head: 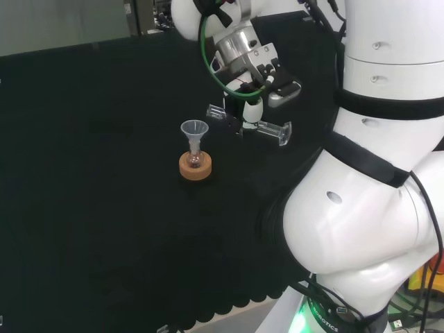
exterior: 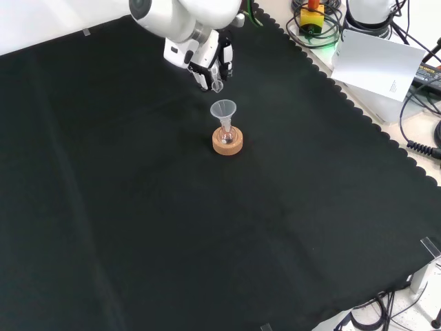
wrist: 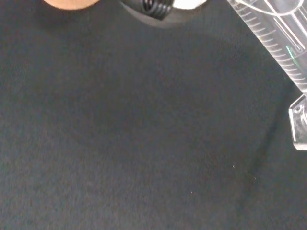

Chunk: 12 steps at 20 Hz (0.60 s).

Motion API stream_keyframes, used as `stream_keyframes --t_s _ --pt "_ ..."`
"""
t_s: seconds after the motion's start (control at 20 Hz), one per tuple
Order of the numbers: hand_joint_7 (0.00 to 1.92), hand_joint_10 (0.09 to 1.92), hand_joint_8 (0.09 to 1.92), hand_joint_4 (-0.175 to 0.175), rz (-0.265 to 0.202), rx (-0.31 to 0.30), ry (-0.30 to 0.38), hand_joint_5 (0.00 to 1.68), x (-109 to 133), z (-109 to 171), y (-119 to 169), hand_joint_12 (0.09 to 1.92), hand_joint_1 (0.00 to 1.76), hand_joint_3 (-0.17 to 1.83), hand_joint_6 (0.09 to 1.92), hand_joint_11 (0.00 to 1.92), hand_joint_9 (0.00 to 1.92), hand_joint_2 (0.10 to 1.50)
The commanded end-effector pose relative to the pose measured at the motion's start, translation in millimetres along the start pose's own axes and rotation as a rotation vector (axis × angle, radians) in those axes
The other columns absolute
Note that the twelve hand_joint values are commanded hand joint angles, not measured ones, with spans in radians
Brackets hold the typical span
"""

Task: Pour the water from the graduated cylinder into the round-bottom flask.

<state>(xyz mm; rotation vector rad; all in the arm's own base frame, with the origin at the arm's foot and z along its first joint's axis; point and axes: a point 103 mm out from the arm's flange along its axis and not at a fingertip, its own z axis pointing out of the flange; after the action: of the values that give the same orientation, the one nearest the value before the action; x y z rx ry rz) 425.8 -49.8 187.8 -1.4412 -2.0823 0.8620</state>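
A small round-bottom flask (head: 195, 160) sits in a cork ring (head: 195, 167) with a clear funnel (head: 194, 130) in its neck; the same flask (exterior: 227, 136), cork ring (exterior: 227, 143) and funnel (exterior: 222, 110) stand mid-cloth in the front view. The hand (head: 244, 107) is shut on a clear graduated cylinder (head: 267, 128), tipped almost level, its mouth toward the funnel and its foot (head: 285, 134) to the right in the head view. In the front view the hand (exterior: 210, 63) holds the cylinder's mouth (exterior: 217, 86) just above and behind the funnel. The wrist view has the cylinder's marked tube (wrist: 278, 45) close up.
Black cloth (exterior: 138, 227) covers the bench, with a scalloped edge at the right in the front view. Beyond that edge lie cables (exterior: 317, 24) and a white box (exterior: 375, 62). The arm's big white links (head: 374, 173) stand at the head view's right.
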Motion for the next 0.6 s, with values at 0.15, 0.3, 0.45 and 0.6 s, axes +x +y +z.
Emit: stream_keyframes --t_s 0.15,0.3,0.45,0.6 --pt "1.19 0.09 0.69 0.033 0.002 0.122 -0.09 1.09 12 -9 -3 0.77 1.25 -0.01 0.83 1.26 1.5 1.05" --pt "1.2 0.09 0.68 0.032 -0.003 0.133 -0.105 1.09 17 -11 -5 0.76 1.25 -0.01 0.82 1.27 1.5 1.05" --pt "1.21 0.09 0.67 0.031 -0.001 0.144 -0.12 1.1 20 -14 -7 0.75 1.25 -0.01 0.81 1.27 1.5 1.05" --pt "1.21 0.09 0.66 0.03 0.01 0.172 -0.131 1.1 24 -18 -7 0.75 1.25 -0.01 0.81 1.28 1.5 1.05"
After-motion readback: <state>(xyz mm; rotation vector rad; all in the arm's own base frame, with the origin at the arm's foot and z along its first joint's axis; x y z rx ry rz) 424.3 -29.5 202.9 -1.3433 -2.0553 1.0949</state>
